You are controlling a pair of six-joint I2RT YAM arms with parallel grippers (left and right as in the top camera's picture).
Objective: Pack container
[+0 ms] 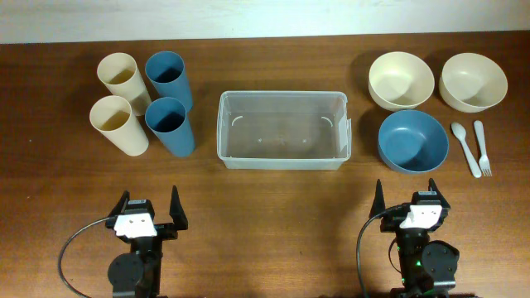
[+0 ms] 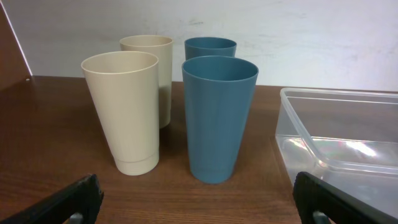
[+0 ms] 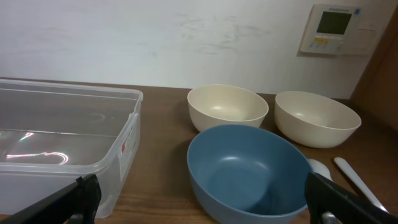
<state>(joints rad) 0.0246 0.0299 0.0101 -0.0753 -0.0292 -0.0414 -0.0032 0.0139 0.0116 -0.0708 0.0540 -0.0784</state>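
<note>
The container [image 1: 222, 132], a clear rectangular bin with nothing in it, sits at the table's middle. Its left rim [image 2: 292, 118] shows in the left wrist view and its right wall [image 3: 127, 146] in the right wrist view. My left gripper [image 1: 149, 207] stands open near the front edge, left of and nearer than the bin, with only bare wood between its fingers [image 2: 74, 202]. My right gripper [image 1: 407, 199] is open too, at the front right, facing a blue bowl [image 3: 249, 171] without touching it.
Two cream cups [image 1: 118, 124] and two blue cups [image 1: 170, 126] stand upright left of the bin. To its right are two cream bowls [image 1: 401, 80], the blue bowl [image 1: 412, 141], and a pale spoon [image 1: 465, 147] and fork [image 1: 482, 147].
</note>
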